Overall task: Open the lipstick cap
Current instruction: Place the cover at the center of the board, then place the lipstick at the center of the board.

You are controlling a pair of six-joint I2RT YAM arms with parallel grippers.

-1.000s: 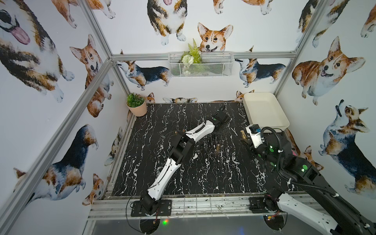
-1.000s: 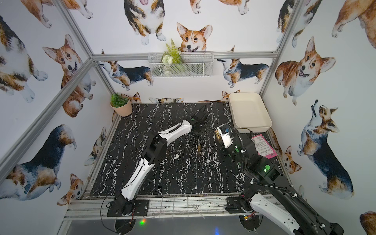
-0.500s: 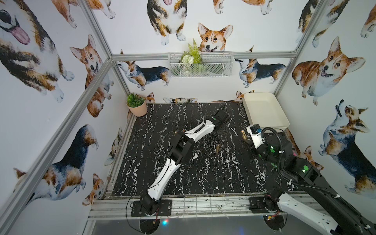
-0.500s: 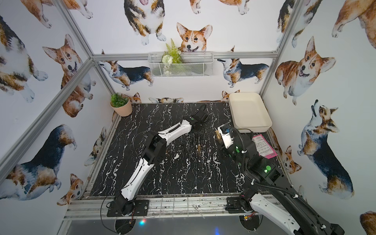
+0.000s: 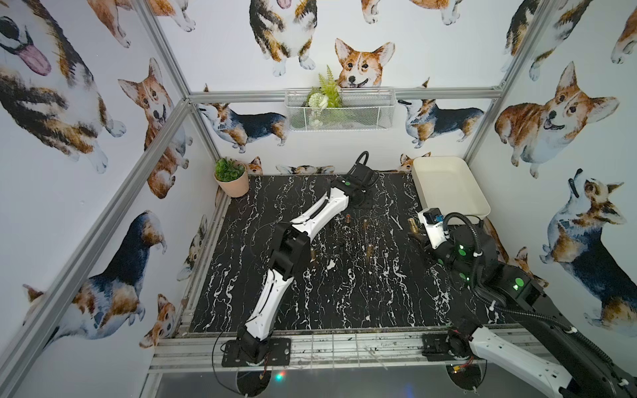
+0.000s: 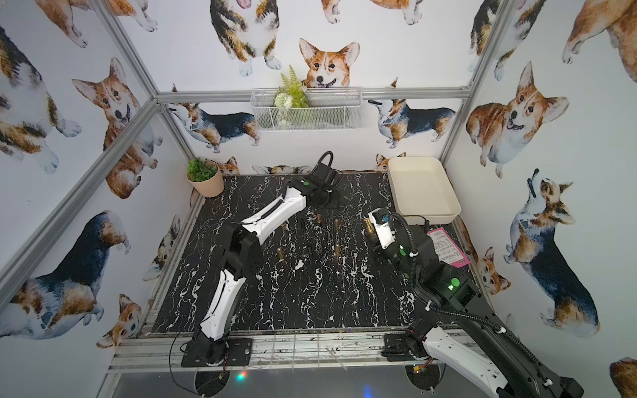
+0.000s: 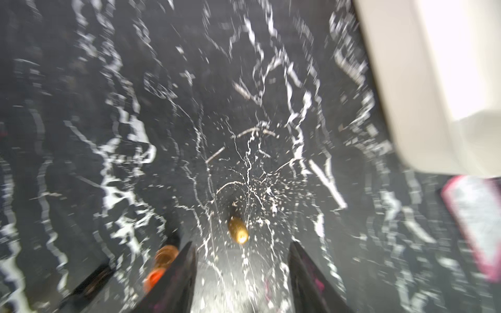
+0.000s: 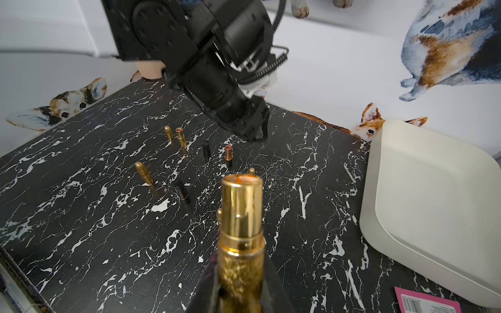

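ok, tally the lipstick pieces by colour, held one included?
gold pieces standing on the table, two partly hidden: 5
gold lipstick in the right gripper jaws: 1
copper lipstick: 1
black tubes: 2
total: 9

lipstick [image 8: 241,216] in right gripper [image 8: 240,287]: shiny gold | table [image 8: 81,216] under it: black with white lines | tray [image 8: 433,203] beside it: cream | card [image 8: 425,303] near it: pink | walls [image 8: 339,67]: white with brown dogs
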